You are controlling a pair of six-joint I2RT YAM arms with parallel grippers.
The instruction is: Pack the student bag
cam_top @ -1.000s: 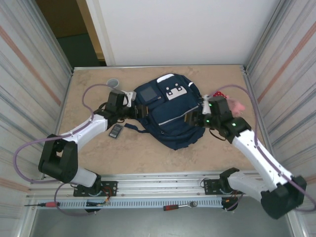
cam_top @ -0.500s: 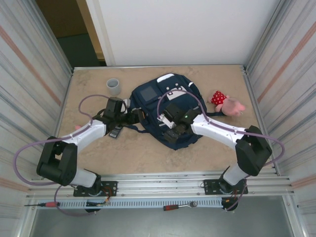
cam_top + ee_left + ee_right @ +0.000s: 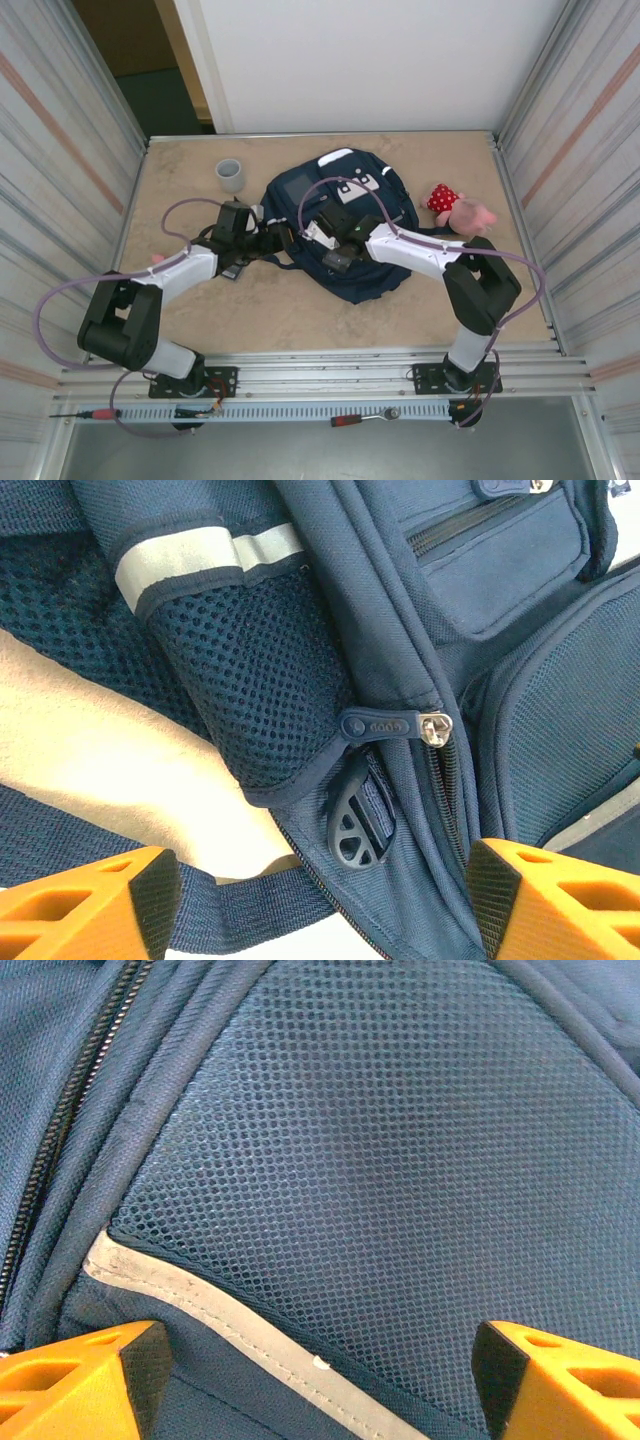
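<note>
Left gripper [image 3: 320,900] spread wide, the zipper pull [image 3: 395,725] of the backpack [image 3: 540,730] just ahead; right gripper [image 3: 320,1385] spread too, mesh [image 3: 380,1160] beneath.

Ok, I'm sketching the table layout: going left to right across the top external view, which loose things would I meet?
grey cup → student bag → pink plush toy

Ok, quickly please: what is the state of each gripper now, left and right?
Left gripper: open, holding nothing, poised over the student bag.
Right gripper: open, holding nothing, over the student bag's mesh panel.
</note>
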